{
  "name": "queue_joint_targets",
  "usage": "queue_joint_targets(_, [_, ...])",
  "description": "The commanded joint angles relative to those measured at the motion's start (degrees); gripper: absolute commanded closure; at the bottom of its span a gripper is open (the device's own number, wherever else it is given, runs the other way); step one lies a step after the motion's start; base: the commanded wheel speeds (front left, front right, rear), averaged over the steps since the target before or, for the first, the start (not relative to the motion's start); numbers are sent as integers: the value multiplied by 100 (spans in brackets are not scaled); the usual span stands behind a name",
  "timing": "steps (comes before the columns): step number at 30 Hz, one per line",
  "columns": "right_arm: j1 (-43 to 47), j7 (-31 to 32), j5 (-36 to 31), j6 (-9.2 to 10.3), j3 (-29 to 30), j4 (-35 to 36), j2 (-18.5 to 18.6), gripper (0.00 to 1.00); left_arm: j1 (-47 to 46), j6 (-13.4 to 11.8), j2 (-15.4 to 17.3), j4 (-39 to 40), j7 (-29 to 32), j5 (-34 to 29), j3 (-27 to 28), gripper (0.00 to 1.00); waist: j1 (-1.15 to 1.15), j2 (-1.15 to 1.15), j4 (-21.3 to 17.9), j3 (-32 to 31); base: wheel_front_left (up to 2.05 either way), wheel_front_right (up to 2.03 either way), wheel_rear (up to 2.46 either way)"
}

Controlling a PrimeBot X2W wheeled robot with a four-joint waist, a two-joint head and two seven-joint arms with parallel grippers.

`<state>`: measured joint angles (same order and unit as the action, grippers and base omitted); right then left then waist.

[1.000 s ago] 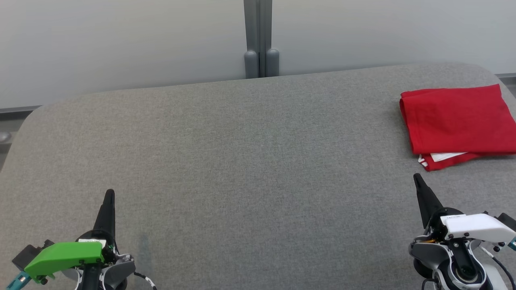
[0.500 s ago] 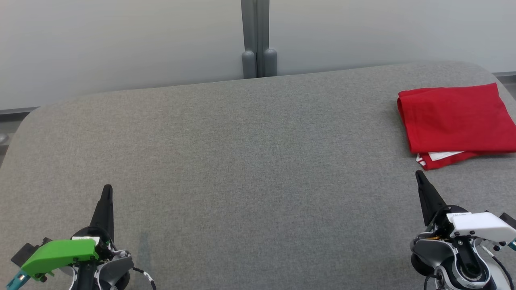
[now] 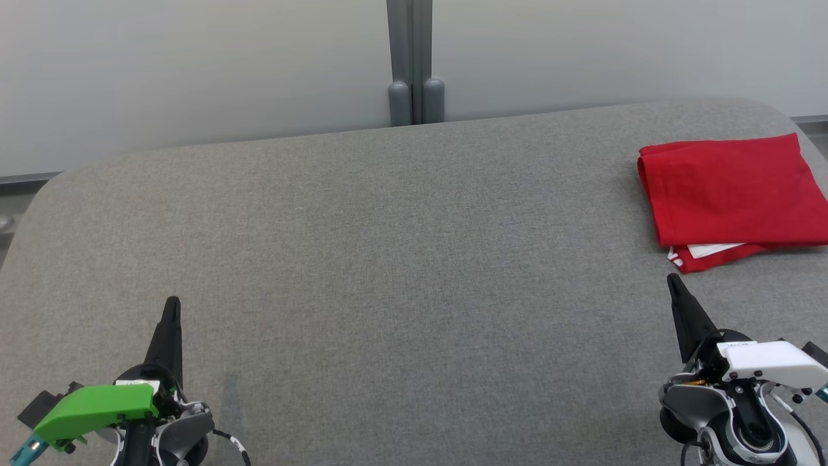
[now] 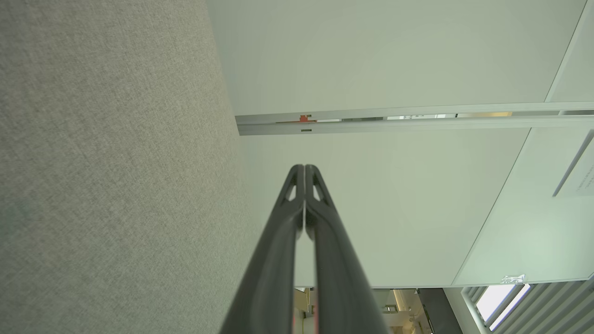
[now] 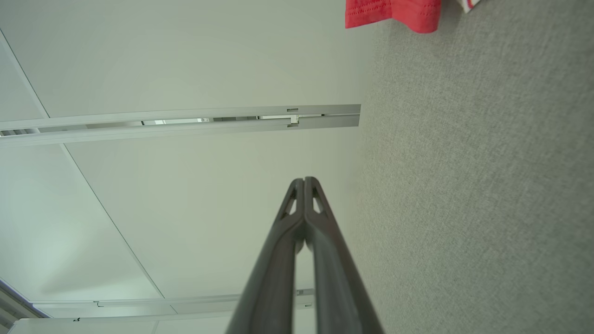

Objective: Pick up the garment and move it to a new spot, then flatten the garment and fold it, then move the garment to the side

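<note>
My left pincer [image 3: 172, 305] and right pincer [image 3: 673, 279] are both pressed together, holding nothing. The garment [image 3: 731, 188] lies folded just ahead of the right pincer, slightly to its right, near the table [image 3: 414, 259] edge — I fear a nudge there could open the fold or push it off. Grey fabric table; beyond the pincers, a pale wall [image 3: 194, 65] and a grey post [image 3: 414, 58].

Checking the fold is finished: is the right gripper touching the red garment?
Apart. The right wrist view shows the right gripper shut, the red garment lying on the table well beyond its tips.
</note>
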<state>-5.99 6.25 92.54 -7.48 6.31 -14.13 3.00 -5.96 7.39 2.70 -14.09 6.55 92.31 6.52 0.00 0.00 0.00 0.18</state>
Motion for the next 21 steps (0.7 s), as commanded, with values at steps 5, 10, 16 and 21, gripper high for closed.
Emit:
queue_joint_targets(5, [-37, 36, 7, -2, 14, 28, 11, 100, -57, 25, 33, 11, 19, 18, 16, 100, 0, 0, 0, 0, 0, 0, 0])
queue_joint_targets(10, [-38, 28, 4, -2, 15, 28, 9, 100, -57, 25, 33, 11, 19, 18, 16, 100, 0, 0, 0, 0, 0, 0, 0])
queue_joint_targets(16, [-38, 30, 1, -2, 17, 27, 7, 100, -57, 25, 33, 11, 19, 18, 16, 100, 0, 0, 0, 0, 0, 0, 0])
queue_joint_targets(21, [-38, 32, -2, -2, 19, 27, 5, 100, -57, 25, 33, 10, 19, 18, 16, 100, 0, 0, 0, 0, 0, 0, 0])
